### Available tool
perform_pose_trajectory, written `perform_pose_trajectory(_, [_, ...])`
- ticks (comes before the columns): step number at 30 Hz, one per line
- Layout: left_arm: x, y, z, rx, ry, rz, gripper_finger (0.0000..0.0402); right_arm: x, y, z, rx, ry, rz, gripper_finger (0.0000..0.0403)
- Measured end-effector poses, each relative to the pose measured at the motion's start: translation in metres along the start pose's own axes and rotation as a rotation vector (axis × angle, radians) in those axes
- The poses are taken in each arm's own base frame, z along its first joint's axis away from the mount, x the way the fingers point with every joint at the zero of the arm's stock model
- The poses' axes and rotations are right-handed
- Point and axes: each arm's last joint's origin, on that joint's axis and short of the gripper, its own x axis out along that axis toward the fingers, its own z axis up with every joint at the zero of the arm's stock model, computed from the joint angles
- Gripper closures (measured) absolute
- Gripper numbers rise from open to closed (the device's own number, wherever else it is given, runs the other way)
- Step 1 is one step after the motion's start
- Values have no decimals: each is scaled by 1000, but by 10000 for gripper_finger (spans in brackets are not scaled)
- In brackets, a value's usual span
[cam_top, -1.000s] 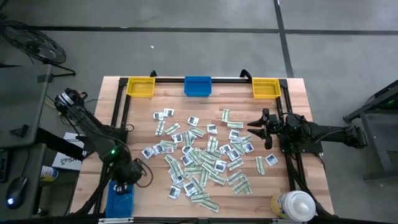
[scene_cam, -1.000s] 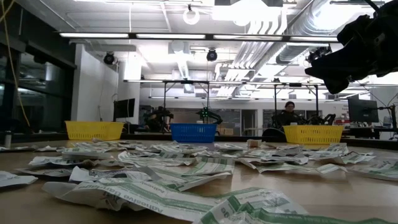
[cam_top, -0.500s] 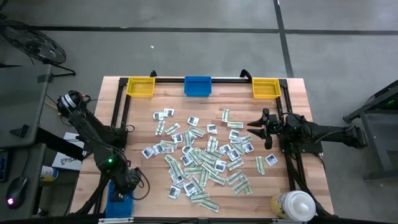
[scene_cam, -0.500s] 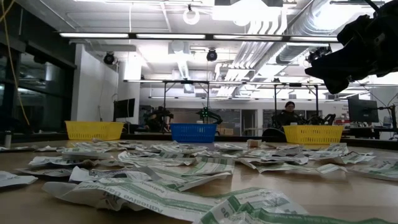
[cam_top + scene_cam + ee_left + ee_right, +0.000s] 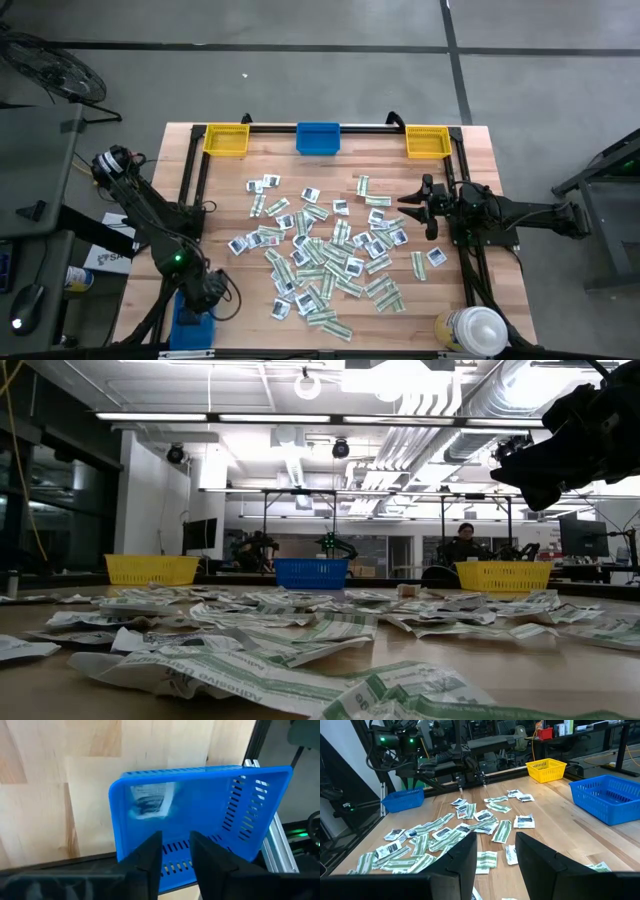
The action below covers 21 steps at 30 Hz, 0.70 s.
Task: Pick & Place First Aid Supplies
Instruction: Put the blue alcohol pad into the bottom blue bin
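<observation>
Left wrist view shows my left end effector (image 5: 175,851) let go above the blue bin (image 5: 200,815), so the white packet (image 5: 149,802) lies inside, while my right end effector (image 5: 492,852) waits, released, over the surface (image 5: 555,832).

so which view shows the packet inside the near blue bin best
The left wrist view: the white packet lies in plain sight inside the blue bin. The high view has the left gripper covering that bin; the low and right wrist views hide its inside.

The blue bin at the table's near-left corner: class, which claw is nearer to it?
Left. The left claw hangs directly over that blue bin, one packet inside; the right claw waits across the table, beyond the packet pile.
</observation>
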Motion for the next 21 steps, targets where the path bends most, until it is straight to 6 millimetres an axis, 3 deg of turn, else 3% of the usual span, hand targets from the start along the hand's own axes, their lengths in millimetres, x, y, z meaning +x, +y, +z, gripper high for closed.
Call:
perform_pose_trajectory(5, [-10, 11, 12, -136, -32, 6, 295, 0, 0, 0, 0, 0, 0, 274])
perform_pose_trajectory(15, [-32, 47, 44, -358, -291, 150, 299, 0, 0, 0, 0, 0, 0, 274])
perform_pose_trajectory(21, [-43, 70, 57, -624, -392, 224, 299, 0, 0, 0, 0, 0, 0, 274])
